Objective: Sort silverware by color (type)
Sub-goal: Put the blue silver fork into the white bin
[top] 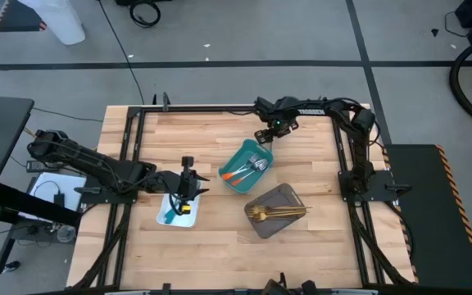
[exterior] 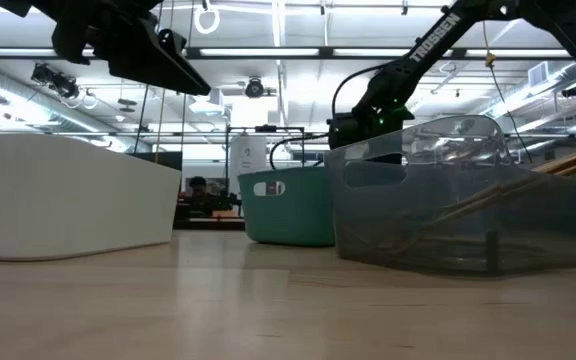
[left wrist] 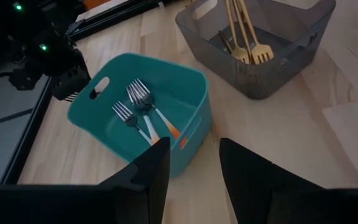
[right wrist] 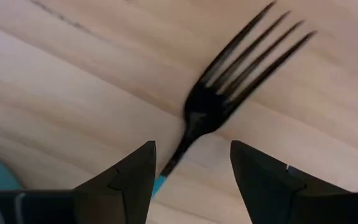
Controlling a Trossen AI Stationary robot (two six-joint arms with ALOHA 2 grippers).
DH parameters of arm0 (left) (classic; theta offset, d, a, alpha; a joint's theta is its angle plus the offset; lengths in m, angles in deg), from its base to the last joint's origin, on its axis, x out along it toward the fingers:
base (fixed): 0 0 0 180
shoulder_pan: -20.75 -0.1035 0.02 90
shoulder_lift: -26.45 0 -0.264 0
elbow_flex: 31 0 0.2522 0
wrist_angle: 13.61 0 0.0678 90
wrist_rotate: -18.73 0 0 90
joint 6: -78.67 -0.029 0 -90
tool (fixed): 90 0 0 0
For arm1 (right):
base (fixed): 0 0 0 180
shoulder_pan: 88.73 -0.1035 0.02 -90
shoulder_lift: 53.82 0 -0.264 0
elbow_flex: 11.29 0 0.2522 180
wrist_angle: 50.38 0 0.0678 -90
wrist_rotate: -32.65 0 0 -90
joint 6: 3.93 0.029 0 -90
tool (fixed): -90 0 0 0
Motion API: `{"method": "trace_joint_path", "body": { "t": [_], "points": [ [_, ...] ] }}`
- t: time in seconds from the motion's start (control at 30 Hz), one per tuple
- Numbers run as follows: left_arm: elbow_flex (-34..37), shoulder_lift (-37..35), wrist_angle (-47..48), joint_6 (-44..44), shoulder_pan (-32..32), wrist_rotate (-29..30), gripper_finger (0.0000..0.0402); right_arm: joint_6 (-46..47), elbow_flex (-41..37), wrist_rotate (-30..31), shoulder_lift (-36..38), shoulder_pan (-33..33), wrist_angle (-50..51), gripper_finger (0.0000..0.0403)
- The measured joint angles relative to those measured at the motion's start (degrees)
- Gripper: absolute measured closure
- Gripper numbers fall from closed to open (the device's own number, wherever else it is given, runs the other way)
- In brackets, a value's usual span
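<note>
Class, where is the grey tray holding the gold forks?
In the high view, the grey tray sits right of centre on the table, just below-right of the teal tray.

Your right gripper (top: 266,136) has bare wood beneath, teal tray (top: 234,182) rim close beside; fork (right wrist: 229,87) lies between the spread fingers, poss. touching neither. Grey tray (top: 288,195) sits nearby.
</note>
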Motion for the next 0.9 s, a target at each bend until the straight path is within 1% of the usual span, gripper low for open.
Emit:
{"method": "trace_joint_path", "body": {
  "t": [0.1,0.27,0.57,0.73,0.9],
  "points": [
    [0.0,0.0,0.5,0.0,0.0,0.0,0.0253,0.1,0.2,-1.7,-1.4,-0.2,-0.1,0.0186],
    [0.0,0.0,0.9,0.0,0.0,0.0,0.0253,-0.5,0.4,-1.1,-2.2,-0.8,0.2,0.0186],
    [0.0,0.0,1.2,-0.6,0.0,0.0,0.0253,-1.7,-0.1,0.5,0.4,-1.0,0.5,0.0191],
    [0.0,0.0,1.3,-0.6,0.0,0.0,0.0253,-0.8,-0.1,0.0,0.2,-0.9,0.9,0.0228],
    [0.0,0.0,2.1,-0.6,0.0,0.0,0.0253,-0.1,-0.1,-1.8,0.2,-0.5,1.0,0.0292]
  ]
}}
